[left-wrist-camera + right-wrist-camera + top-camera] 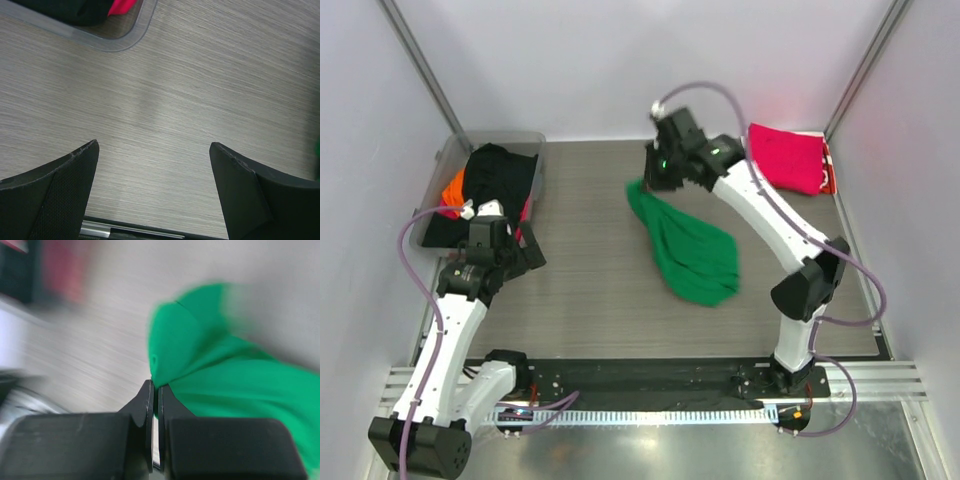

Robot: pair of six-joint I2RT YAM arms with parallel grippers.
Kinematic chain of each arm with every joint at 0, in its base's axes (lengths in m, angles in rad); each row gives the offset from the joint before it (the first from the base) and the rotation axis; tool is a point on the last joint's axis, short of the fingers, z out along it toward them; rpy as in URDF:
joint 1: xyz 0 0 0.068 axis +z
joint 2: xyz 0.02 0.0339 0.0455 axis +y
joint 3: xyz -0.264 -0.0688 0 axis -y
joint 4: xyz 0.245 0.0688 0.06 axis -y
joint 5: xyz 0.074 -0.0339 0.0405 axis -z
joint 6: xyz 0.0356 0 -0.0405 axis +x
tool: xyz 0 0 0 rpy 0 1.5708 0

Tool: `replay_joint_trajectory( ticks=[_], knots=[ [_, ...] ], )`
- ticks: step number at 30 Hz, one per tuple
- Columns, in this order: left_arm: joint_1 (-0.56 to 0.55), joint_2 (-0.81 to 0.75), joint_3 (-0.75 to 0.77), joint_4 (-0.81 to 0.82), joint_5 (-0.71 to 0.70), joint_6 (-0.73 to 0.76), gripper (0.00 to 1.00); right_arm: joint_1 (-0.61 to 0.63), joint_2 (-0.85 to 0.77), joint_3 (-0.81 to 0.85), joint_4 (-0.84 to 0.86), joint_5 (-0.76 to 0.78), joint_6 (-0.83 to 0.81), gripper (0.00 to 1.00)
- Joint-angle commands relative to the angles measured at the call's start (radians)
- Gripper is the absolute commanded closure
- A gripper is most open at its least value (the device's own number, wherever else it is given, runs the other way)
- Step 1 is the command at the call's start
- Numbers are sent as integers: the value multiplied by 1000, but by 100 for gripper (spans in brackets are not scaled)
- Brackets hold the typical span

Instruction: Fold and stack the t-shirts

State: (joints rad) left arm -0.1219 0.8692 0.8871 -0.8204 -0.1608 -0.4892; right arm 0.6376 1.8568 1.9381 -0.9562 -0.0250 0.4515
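A bright green t-shirt (690, 245) hangs lifted over the middle of the table, and my right gripper (650, 182) is shut on its far left corner. In the right wrist view the jaws (156, 389) pinch the green cloth (220, 375) between them. A folded magenta-pink t-shirt (786, 157) lies at the back right. Black (500, 172) and orange (453, 188) t-shirts fill the clear tub (535, 140) at the back left. My left gripper (510, 250) hovers open just in front of the tub, its fingers (65, 185) wide apart over bare table.
The tub's rounded corner (120, 42) shows at the top of the left wrist view, with black and pink cloth inside. Purple-white walls close in the table on three sides. A metal rail (650, 400) runs along the near edge by the arm bases.
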Motion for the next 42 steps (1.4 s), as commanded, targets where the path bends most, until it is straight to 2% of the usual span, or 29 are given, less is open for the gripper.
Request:
replay_joint_trajectory(
  ticks=[1,2,4,7,8,10,11,12,13,14,15,17,22,26,27,29,31,34,40,42],
  knots=[
    [5,-21,0,26,-23,6,8,-19,-140,350,-120,20,104,99],
    [5,-21,0,24,-25,6,8,-27,-159,386,-140,58,122,99],
    [5,-24,0,24,-26,6,8,-93,-249,331,-141,71,144,99],
    [5,-30,1,27,-29,5,8,-186,-410,81,-104,89,164,99],
    [5,-32,0,26,-28,5,8,-211,-454,-73,-70,79,167,99],
    [5,-35,-2,24,-28,5,8,-280,-559,-216,-46,69,180,99],
    [7,-35,0,26,-26,6,8,-295,-589,-349,-39,71,182,99],
    [7,-36,-2,26,-25,6,8,-308,-617,-416,-33,73,185,91],
    [5,-39,-2,26,-25,6,8,-312,-681,-482,-26,74,187,74],
    [5,-39,-2,24,-25,8,8,-319,-709,-611,-20,86,193,47],
    [5,-41,-2,26,-25,8,8,-320,-741,-678,-16,91,196,13],
    [5,-42,-2,27,-25,8,8,-332,-813,-822,-13,99,211,3],
    [5,-27,-2,26,-13,6,9,-334,-900,-916,42,105,205,2],
    [5,-18,1,24,-8,6,9,-322,-846,-932,155,-48,181,10],
    [7,-18,1,24,-9,6,9,-309,-796,-932,183,-62,194,13],
    [5,-22,1,24,-14,5,9,-201,-727,-892,235,-21,213,15],
    [7,-27,0,26,-19,3,9,-40,-583,-837,250,20,233,15],
    [7,-33,-2,26,-25,3,9,107,-371,-690,260,94,248,15],
    [5,-39,-2,26,-28,1,9,224,-41,-380,272,120,210,21],
    [5,-42,-2,26,-28,3,9,267,92,-239,228,146,178,22]
  ],
)
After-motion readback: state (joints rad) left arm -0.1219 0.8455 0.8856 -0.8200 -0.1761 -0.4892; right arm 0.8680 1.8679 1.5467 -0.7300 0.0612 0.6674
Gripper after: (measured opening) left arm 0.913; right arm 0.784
